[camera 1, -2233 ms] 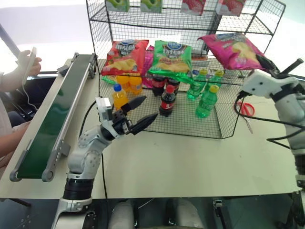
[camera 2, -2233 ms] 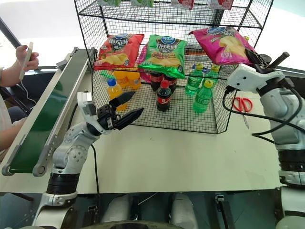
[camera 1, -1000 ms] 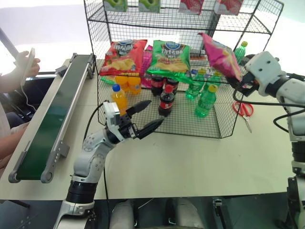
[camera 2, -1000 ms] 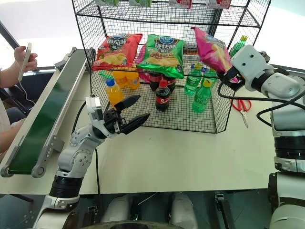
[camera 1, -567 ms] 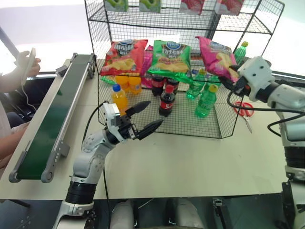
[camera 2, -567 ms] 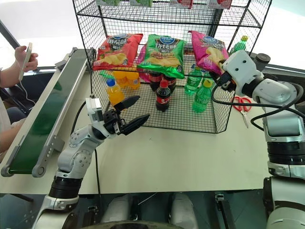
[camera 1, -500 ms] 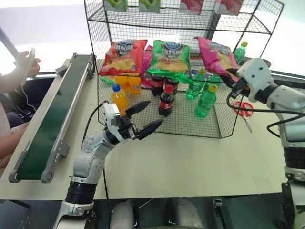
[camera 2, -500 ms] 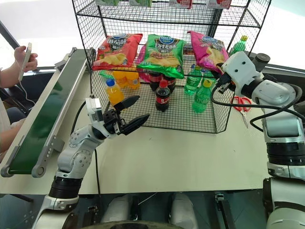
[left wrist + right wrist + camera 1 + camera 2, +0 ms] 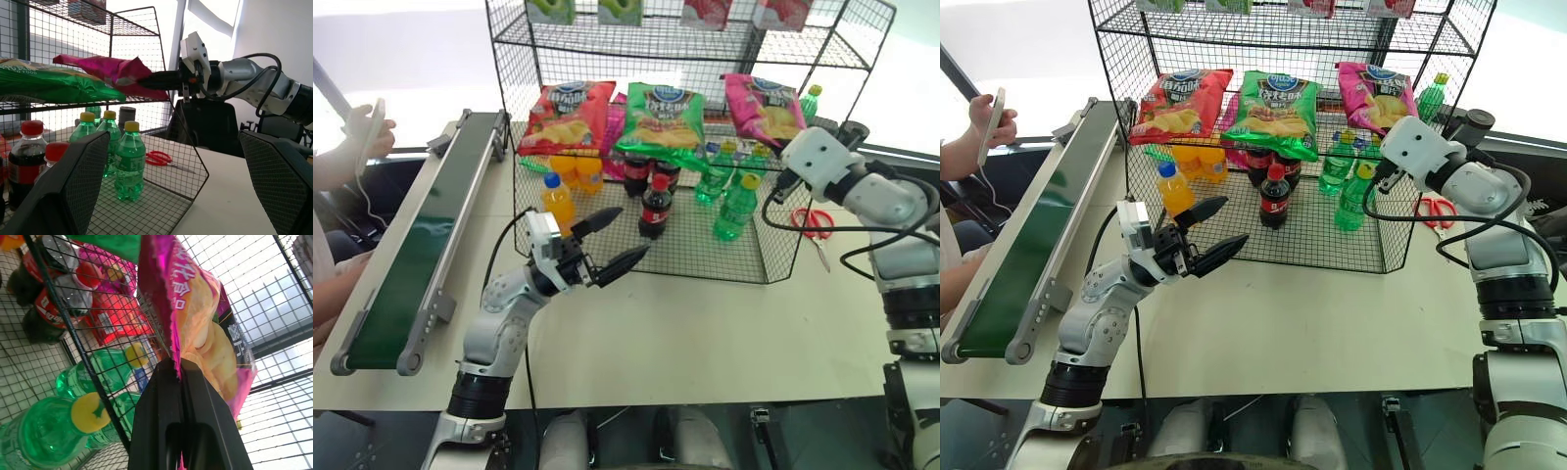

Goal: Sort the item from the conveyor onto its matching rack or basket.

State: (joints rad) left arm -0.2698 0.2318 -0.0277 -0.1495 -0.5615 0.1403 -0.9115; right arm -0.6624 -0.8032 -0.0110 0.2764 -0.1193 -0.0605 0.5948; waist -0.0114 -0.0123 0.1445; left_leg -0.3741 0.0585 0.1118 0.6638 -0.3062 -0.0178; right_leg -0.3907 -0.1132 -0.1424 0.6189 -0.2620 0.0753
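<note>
The magenta-pink chip bag (image 9: 766,101) lies on the right end of the middle tier of the black wire rack (image 9: 685,253). My right gripper (image 9: 177,366) is shut on the bag's near edge, which shows pinched between the black fingers (image 9: 164,78) at the rack's right side. My left gripper (image 9: 625,232) hovers open and empty over the table, just in front of the rack's bottom tier. The dark green conveyor (image 9: 421,245) runs along the table's left side with nothing on its belt.
A red chip bag (image 9: 570,113) and a green chip bag (image 9: 664,117) share the middle tier. Orange (image 9: 558,196), cola (image 9: 656,206) and green bottles (image 9: 736,206) stand on the bottom tier. Red scissors (image 9: 813,223) lie right of the rack. A person's hand (image 9: 367,132) holds a phone at far left.
The pink bag went from being held up in my right gripper to resting on the middle tier, still in its grip; the right arm shifted in toward the rack. The left arm kept still.
</note>
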